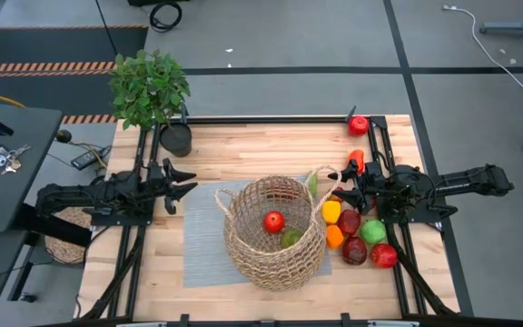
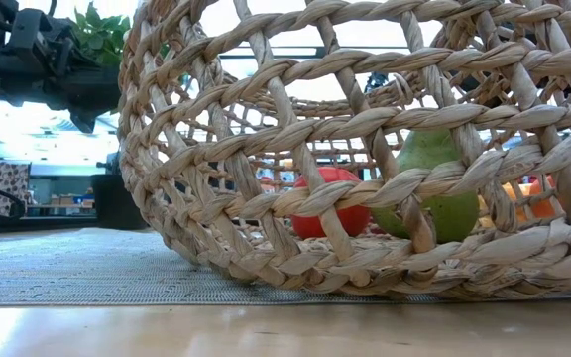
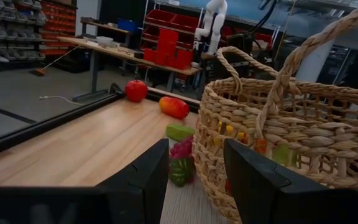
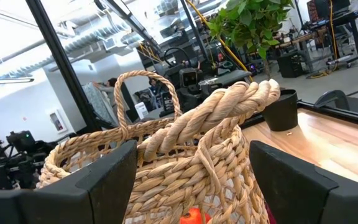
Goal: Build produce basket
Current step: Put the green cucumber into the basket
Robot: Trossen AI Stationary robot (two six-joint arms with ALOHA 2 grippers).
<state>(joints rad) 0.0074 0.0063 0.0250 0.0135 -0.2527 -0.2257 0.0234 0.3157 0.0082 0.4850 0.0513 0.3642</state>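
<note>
A large round wicker basket [image 1: 273, 232] stands on a grey mat [image 1: 200, 232] in the middle of the wooden surface [image 1: 271, 150], between the two pincers. Inside it lie a red fruit [image 1: 273, 221] and, touching it, a green pear-like fruit [image 1: 291, 237]; the low view shows both resting on the basket floor.

The right pincer [image 1: 345, 193] hovers just beside the basket's near handle [image 4: 219, 109], its fingers spread wide with the handle between them but not gripped. Right beside the basket, by this pincer, sits a cluster of produce: a yellow piece [image 1: 331, 212], an orange one [image 1: 334, 236], dark red ones [image 1: 353, 251], a green one [image 1: 372, 231] and a red one [image 1: 384, 256]. A lone red apple [image 1: 359, 125] rests well off to one side at the surface's corner.

The left pincer [image 1: 186, 184] waits on the opposite side of the basket, fingers parted and empty, near a black pot [image 1: 176, 139] holding a leafy plant [image 1: 148, 86].

No readable labels or writing appear.
</note>
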